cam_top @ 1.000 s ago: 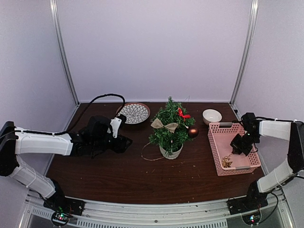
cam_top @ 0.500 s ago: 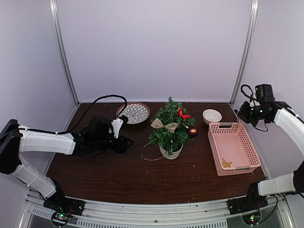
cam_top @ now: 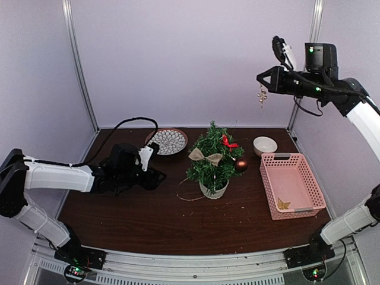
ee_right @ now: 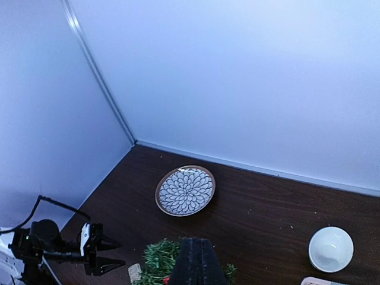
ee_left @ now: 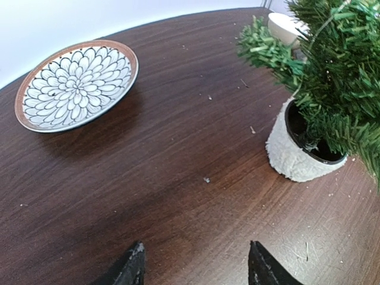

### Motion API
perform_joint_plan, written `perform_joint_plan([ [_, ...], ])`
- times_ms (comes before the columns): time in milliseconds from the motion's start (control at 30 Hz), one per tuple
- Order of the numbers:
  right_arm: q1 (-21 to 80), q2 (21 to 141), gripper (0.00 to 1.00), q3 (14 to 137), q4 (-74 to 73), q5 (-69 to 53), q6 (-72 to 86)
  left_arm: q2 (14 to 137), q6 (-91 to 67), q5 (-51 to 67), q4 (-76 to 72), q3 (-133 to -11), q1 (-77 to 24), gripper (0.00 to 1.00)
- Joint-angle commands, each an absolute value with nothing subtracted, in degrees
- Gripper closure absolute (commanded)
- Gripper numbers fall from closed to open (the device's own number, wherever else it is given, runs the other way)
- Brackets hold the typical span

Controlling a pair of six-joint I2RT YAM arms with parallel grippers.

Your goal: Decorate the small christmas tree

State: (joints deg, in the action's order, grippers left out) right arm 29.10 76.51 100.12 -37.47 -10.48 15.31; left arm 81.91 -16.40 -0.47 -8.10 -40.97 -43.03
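- Two arms over one dark wood desk, enclosed by pale walls.
- Left arm stretched low across the left half of the desk. Left tool just above the wood, aimed at the tree, fingers parted about halfway, nothing between them.
- Right arm raised high at upper right, well above everything on the desk. Right tool closed tight, pinching the top of a gold trinket that dangles from its tip in mid-air.
- Small christmas tree mid-desk, upright in a white pot, to the right of the left tool and apart from it.
- Pink basket at the right of the desk, near the tree but not touching.
- Patterned plate at the back, left of the tree, lying flat.
- White bowl at the back right, just behind the basket.
- Already on the tree: beige bow on the left side, red bow near the top right, brown ball hanging at the right edge.
- Gold star lying in the basket's near end.
- Trinket too small to make out its shape.
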Motion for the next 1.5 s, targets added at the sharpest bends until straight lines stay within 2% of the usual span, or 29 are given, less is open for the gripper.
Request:
perform_joint_plan([
  [0,37.73,83.41,1.0,110.23,-42.4,-5.94,5.82,78.31,-15.19,-0.05,-9.22,-43.73,-41.85,0.41],
  [100,42.84,88.14,1.0,117.06,-44.5,-5.62,3.18,75.14,-11.83,2.68,-6.29,-46.75,-41.75,0.41],
  [267,48.3,92.96,1.0,121.8,-45.11,-9.08,1.63,71.04,-4.71,10.35,5.32,-58.61,-41.39,0.44],
  [500,50.98,96.11,1.0,122.16,-43.84,-15.33,1.92,68.87,-11.66,30.76,11.39,-70.12,-34.63,0.45],
  [667,52.04,98.15,1.0,123.4,-44.68,-17.53,2.02,71.16,-12.36,36.41,14.63,-75.74,-34.37,0.46],
  [1000,54.14,102.3,1.0,127.61,-46.46,-19.76,2.79,75.44,-17.16,40.8,7.35,-76.33,-34.43,0.49],
  [1267,55.71,105.55,1.0,131.14,-46.74,-20.85,3.44,78.09,-19.15,46.63,-0.49,-75.34,-35.25,0.45],
  [1467,55.9,106.67,1.0,132.21,-46.45,-21.24,3.18,80.13,-21.21,50.56,-5.68,-75.6,-35.46,0.45],
])
